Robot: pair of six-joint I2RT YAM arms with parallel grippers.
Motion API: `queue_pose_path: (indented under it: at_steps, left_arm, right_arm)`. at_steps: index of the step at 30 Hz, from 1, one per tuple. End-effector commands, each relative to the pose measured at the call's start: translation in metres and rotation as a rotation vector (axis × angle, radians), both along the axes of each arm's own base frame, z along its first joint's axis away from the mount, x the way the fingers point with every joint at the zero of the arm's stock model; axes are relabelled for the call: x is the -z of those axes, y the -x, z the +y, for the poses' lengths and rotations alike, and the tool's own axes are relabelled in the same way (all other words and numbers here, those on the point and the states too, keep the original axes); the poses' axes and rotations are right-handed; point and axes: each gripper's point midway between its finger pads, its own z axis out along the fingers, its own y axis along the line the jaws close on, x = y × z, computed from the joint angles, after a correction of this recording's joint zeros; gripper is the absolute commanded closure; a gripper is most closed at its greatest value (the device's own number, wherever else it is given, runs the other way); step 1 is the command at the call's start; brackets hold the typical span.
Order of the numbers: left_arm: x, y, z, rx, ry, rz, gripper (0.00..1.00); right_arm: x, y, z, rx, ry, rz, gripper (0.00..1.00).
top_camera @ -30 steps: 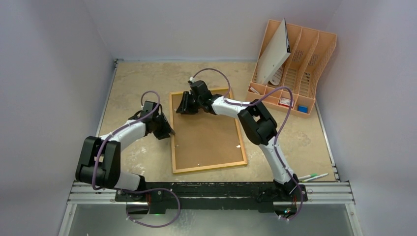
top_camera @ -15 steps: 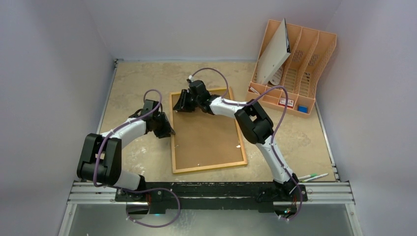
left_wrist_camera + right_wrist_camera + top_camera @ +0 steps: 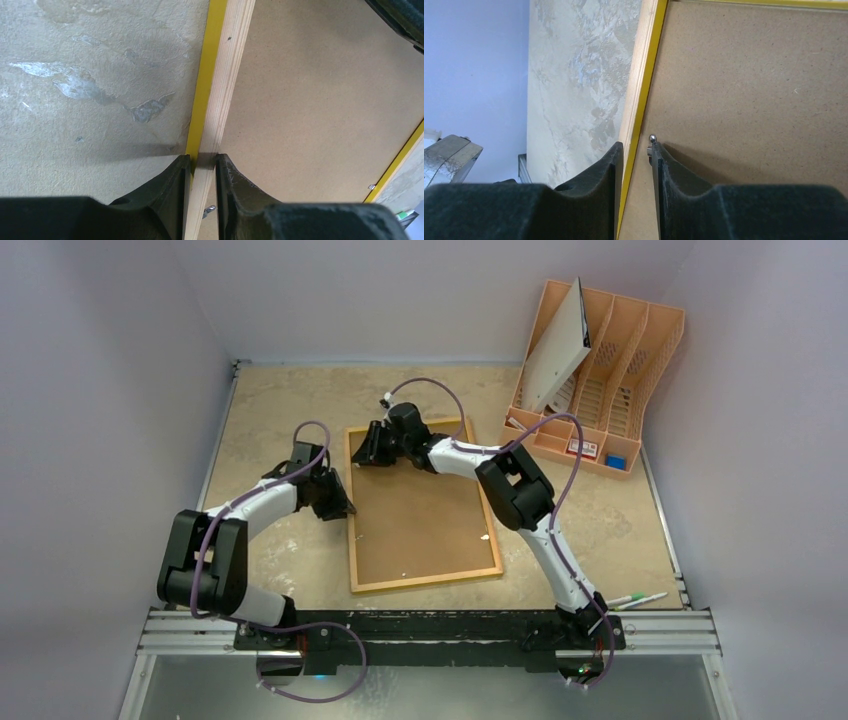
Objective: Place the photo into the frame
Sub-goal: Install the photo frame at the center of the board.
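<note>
Pinching the frame (image 3: 230,60) by the rail between its fingers, the left end effector (image 3: 201,160) holds it still, while the right end effector (image 3: 636,147), just as narrow, works at the small metal clip beside the rail.

The frame (image 3: 424,578) lies flat, back up: pale wood rails with a yellow outer edge, and a brown board (image 3: 420,510) filling it. Its long left rail is pinched in the left claw (image 3: 202,160). The rail near its far-left corner runs between the right claw's (image 3: 636,147) fingers.
</note>
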Motion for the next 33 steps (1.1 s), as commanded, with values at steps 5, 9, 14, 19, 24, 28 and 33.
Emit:
queue_pose_path:
  at_steps: [5,9,14,19,24,28,33]
  left_arm:
    - [0.018,0.01,0.007,0.033,-0.046,0.063,0.77]
    - [0.018,0.009,0.006,0.038,-0.048,0.062,0.77]
    - [0.019,0.008,0.007,0.034,-0.048,0.062,0.78]
    - [0.019,0.008,0.006,0.033,-0.047,0.06,0.77]
    - [0.019,0.008,0.006,0.038,-0.049,0.061,0.77]
    - [0.019,0.009,0.007,0.041,-0.052,0.064,0.78]
    - [0.019,0.011,0.008,0.042,-0.054,0.066,0.78]
  right_arm:
    - [0.025,0.018,0.005,-0.056,-0.022,0.052,0.71]
    - [0.027,0.026,0.004,-0.054,-0.028,0.089,0.73]
    - [0.033,0.036,0.0,-0.026,-0.033,0.161,0.73]
    - [0.035,0.038,0.001,-0.014,-0.039,0.197,0.74]
    - [0.039,0.034,0.001,0.003,-0.032,0.19,0.74]
    - [0.043,0.027,0.001,0.03,-0.026,0.174,0.74]
    - [0.043,0.016,0.0,0.079,-0.013,0.151,0.74]
